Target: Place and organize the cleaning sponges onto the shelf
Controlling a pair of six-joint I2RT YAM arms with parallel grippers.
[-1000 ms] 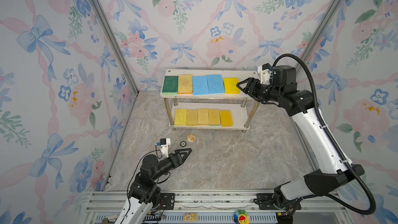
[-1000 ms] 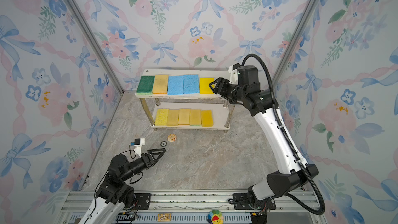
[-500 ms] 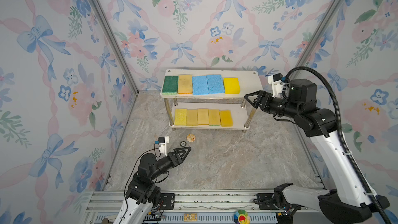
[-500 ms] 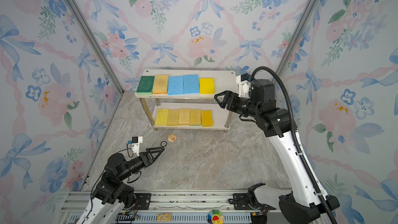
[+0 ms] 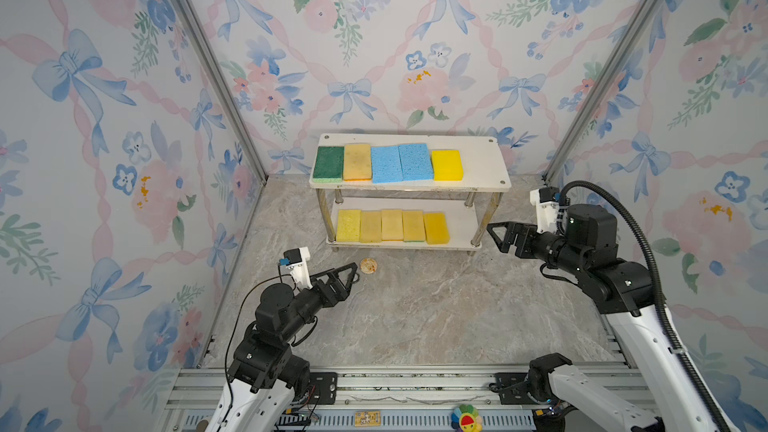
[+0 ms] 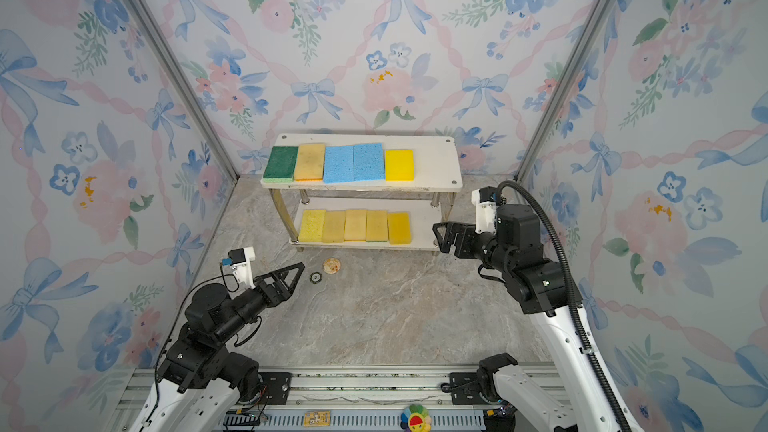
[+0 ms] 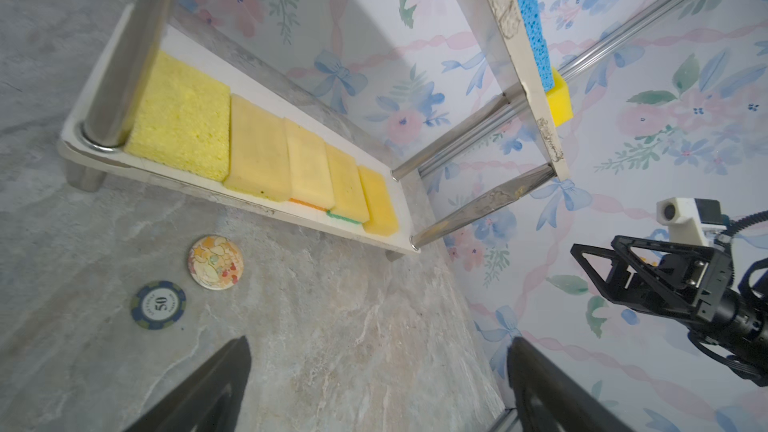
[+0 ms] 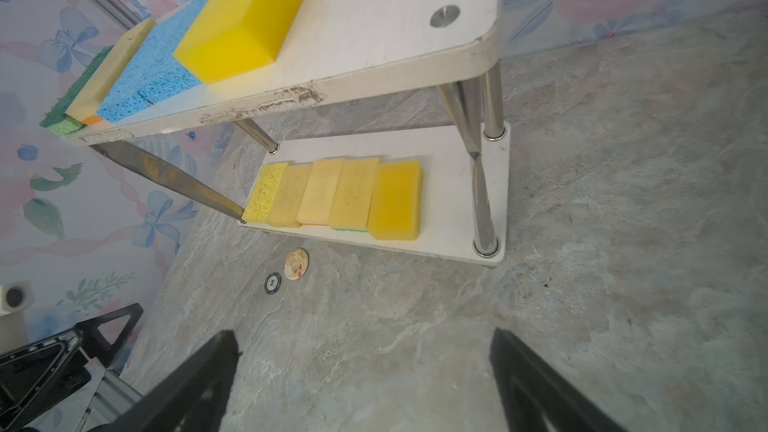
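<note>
Yellow sponge (image 5: 446,164) now free of right tool (image 5: 493,230)

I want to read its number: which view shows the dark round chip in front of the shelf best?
The left wrist view: the chip is close and sharp, its 50 legible. The right wrist view shows it small and unreadable; in a top view it is a tiny dark disc.
</note>
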